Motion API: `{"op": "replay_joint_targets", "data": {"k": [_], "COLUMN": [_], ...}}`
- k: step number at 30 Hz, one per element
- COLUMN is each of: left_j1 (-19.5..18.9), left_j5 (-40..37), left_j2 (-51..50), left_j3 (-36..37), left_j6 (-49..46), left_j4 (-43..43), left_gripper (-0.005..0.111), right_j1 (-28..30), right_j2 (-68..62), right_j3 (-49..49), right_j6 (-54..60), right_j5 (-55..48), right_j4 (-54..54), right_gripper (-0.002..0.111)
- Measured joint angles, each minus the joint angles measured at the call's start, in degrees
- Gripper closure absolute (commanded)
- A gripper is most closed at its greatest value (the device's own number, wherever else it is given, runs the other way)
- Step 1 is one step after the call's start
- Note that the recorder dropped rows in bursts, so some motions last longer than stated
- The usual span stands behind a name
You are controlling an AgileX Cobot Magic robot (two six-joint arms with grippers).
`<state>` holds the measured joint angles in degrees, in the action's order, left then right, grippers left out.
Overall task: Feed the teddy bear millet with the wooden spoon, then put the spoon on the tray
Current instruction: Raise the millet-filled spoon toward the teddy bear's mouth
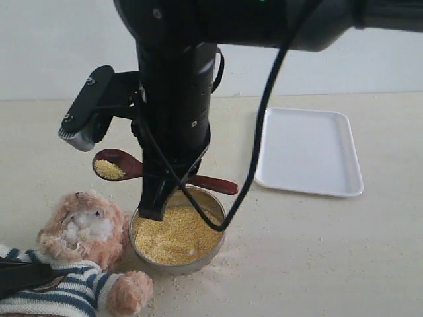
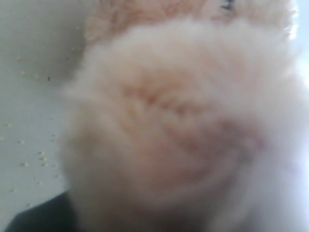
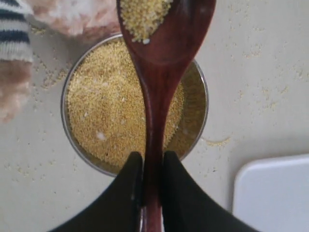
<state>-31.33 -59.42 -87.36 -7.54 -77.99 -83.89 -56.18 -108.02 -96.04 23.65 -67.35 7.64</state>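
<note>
Wooden spoon (image 3: 157, 96): handle pinched tight between right gripper (image 3: 152, 158) fingers (image 3: 126, 193). Bowl end is level ahead of them so the millet (image 3: 142, 17) doesn't spill, past the steel bowl (image 3: 205, 101), just short of the teddy bear (image 1: 86, 228). Left gripper (image 1: 20, 276) grip unreadable.

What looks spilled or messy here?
Loose millet grains lie scattered on the table around the steel bowl, some of them beside the bear. Nothing else stands out: the spoon, loaded with millet, is clamped in the right gripper, its loaded end past the bowl.
</note>
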Motion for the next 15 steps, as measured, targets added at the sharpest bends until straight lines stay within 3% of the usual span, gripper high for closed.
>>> {"op": "replay_joint_targets", "data": {"k": [15], "left_j1": [0.0], "left_j5": [-1.7], "left_j2": [0.0], "left_j3": [0.0], "left_j6": [-0.1], "left_j4": [1.1], "left_gripper": [0.102], "right_j1": [-5.6], "right_j2": [-4.9], "right_j3": [-2.3], "right_j6": [-0.4], "right_j5": [3.7], "right_j4": [-1.3], "right_gripper": [0.108]}}
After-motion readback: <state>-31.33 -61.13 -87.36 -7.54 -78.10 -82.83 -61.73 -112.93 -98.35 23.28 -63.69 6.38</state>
